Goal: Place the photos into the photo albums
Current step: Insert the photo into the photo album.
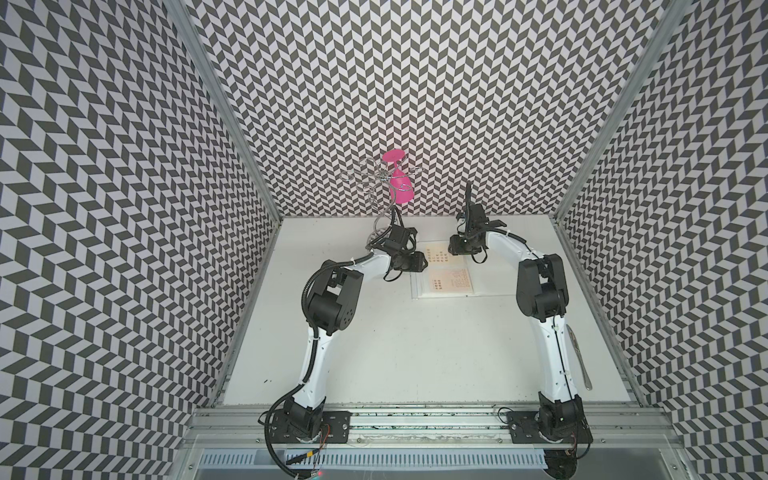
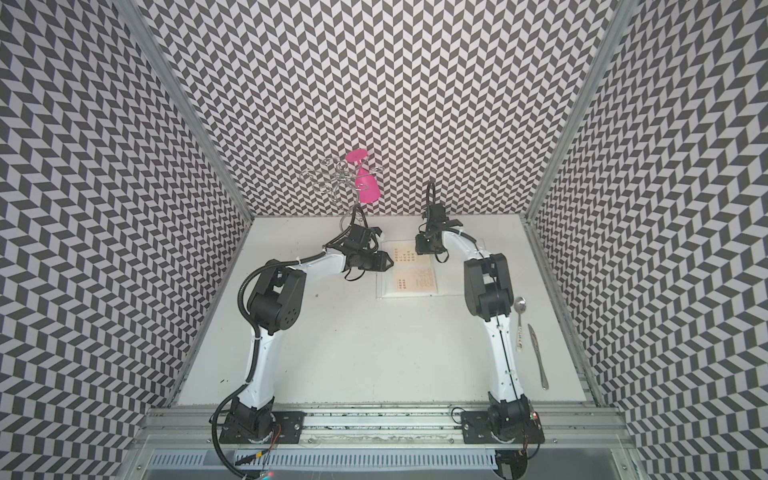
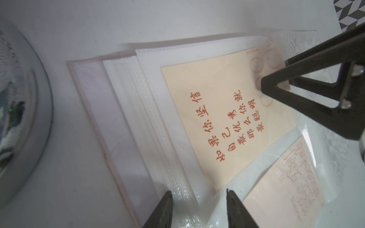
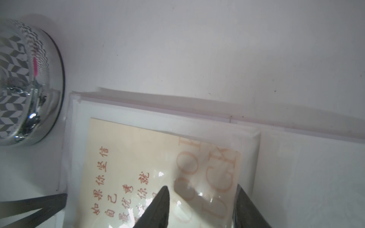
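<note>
The photo album [image 1: 417, 286] [image 3: 118, 118] lies open at the back middle of the table. Two cream photos with orange characters sit on its left page: the far one [image 1: 436, 259] [image 3: 217, 108] [image 4: 128, 167], its right end under a translucent sleeve film, and the near one [image 1: 451, 282] [image 3: 286, 187] inside its sleeve. My left gripper [image 3: 198, 192] [image 1: 423, 262] is open over the fanned page edges at the album's left side. My right gripper [image 4: 202, 197] [image 3: 275, 73] is open, its fingertips down on the far photo's film-covered end.
A chrome round base [image 4: 25, 79] of a wire glass rack stands just left of the album. A pink goblet [image 1: 401, 183] hangs upside down from the rack. A spoon [image 2: 519, 324] and a knife [image 2: 538, 357] lie by the right wall.
</note>
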Controlling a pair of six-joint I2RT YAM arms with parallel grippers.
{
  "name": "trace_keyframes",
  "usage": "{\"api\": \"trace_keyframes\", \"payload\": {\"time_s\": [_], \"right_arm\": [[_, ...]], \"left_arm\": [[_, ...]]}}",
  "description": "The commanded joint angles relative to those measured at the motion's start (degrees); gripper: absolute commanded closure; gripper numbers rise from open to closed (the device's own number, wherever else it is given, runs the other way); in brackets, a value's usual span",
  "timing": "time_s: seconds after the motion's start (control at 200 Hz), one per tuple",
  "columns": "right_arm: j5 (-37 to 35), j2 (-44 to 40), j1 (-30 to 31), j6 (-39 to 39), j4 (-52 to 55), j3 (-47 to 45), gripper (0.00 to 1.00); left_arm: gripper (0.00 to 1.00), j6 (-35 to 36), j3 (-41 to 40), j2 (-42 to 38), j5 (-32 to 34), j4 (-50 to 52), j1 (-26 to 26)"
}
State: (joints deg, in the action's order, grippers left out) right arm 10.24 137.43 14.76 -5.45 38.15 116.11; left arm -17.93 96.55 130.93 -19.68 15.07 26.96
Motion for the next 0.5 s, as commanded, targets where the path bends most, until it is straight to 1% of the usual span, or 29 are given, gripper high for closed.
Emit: {"api": "trace_keyframes", "payload": {"time_s": [0.0, 0.23, 0.491], "right_arm": [[2.6, -1.1, 1.7, -0.1, -1.2, 0.7, 0.50], [8.8, -1.0, 0.4, -1.4, -2.0, -0.3, 0.49], [11.6, -6.5, -1.9, -2.9, -5.2, -4.2, 0.48]], "left_arm": [[0.54, -0.9, -1.8, 2.5, 0.3, 3.3, 0.3], [0.54, -0.7, -1.8, 1.9, 0.7, 3.3, 0.3], [0.54, -0.4, -1.6, 0.0, 1.3, 3.6, 0.3]]}}
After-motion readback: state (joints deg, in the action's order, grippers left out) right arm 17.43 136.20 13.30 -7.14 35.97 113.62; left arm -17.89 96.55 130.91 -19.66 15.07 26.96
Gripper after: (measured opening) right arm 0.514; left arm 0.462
